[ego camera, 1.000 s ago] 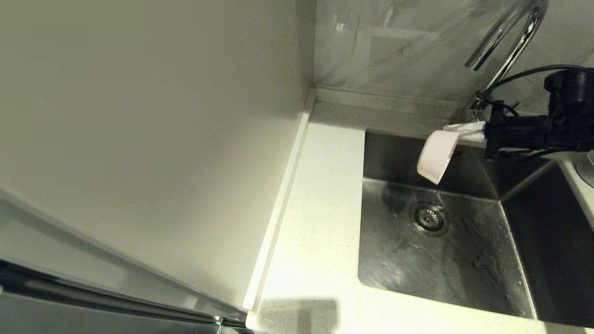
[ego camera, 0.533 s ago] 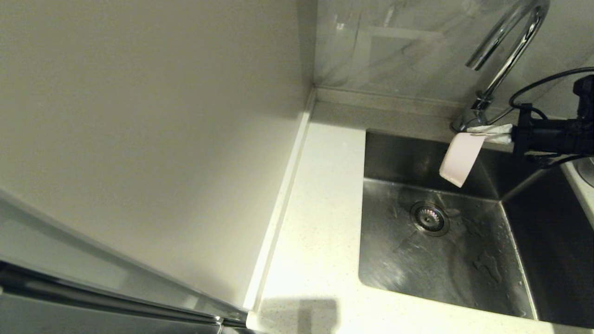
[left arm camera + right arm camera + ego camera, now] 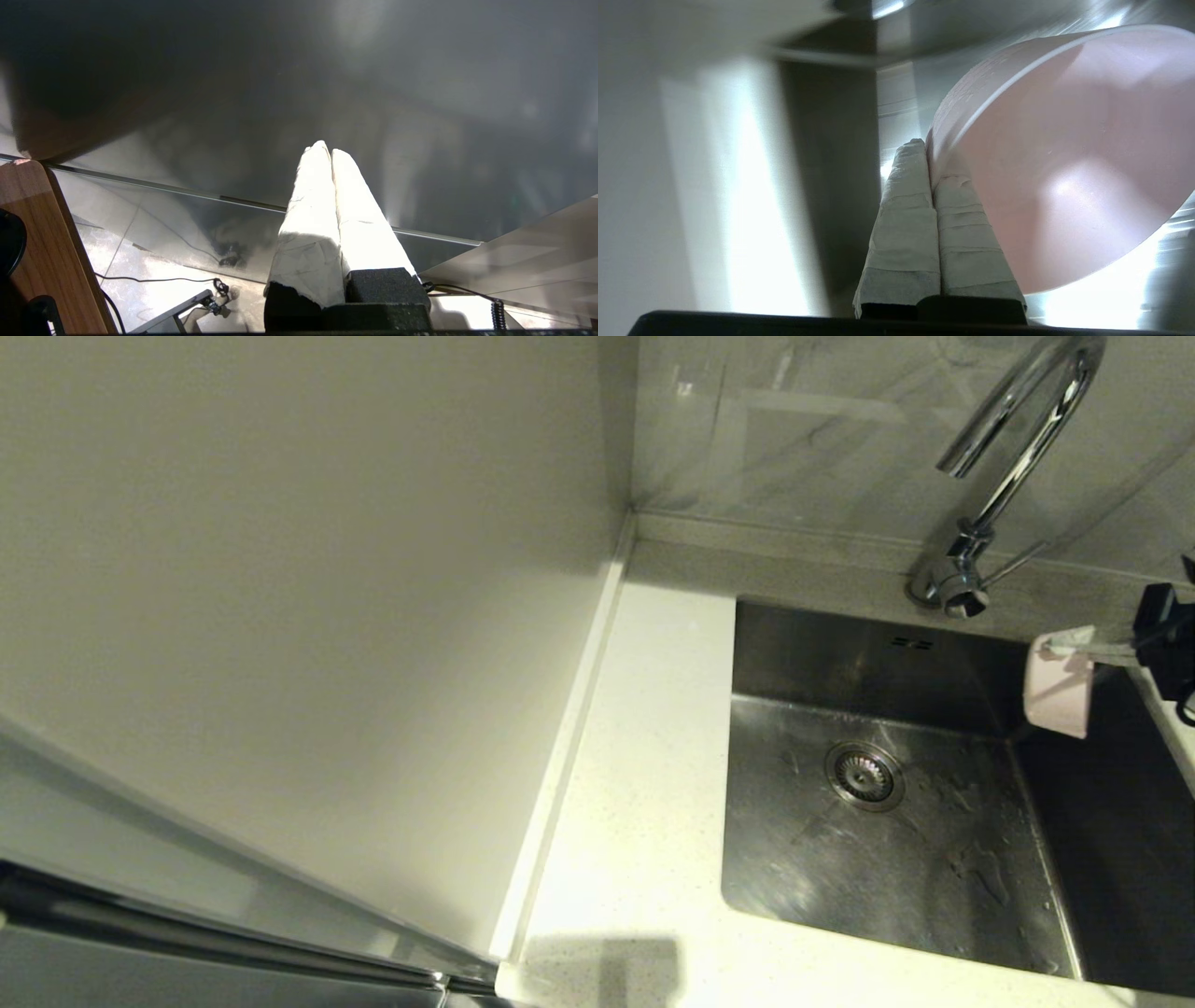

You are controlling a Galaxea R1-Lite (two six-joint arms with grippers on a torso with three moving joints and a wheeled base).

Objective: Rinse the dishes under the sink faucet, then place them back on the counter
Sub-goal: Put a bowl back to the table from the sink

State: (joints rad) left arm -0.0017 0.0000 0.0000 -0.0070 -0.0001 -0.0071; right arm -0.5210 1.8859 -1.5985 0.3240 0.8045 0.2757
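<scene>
One small round pale pink matte bowl [image 3: 1058,693] is in play, and it's the only dish on show. One rectangular brushed stainless steel sink [image 3: 878,859], with one round strainer drain [image 3: 864,775] and two little overflow slots [image 3: 911,642] on the back wall. One tall shiny chrome gooseneck faucet [image 3: 1013,448] standing behind the basin, one white speckled stone counter [image 3: 635,784] running along the sink's left side.

The right gripper [image 3: 1074,647] comes in from the right edge of the head view, its two tape-wrapped fingers [image 3: 906,224] clamped on the pink bowl's rim, one inside and one outside. The bowl hangs on edge over the sink's back right corner, clear of the basin floor. The left gripper [image 3: 331,151] is parked down low, away from the sink, its white-wrapped fingers pressed together on nothing.

Against a second ago: the bowl has travelled right. It was hanging roughly above the drain, in front of the faucet base; now it sits close to the right wall of the basin. Most of the black arm has slid out of view, and the faucet base is uncovered.
</scene>
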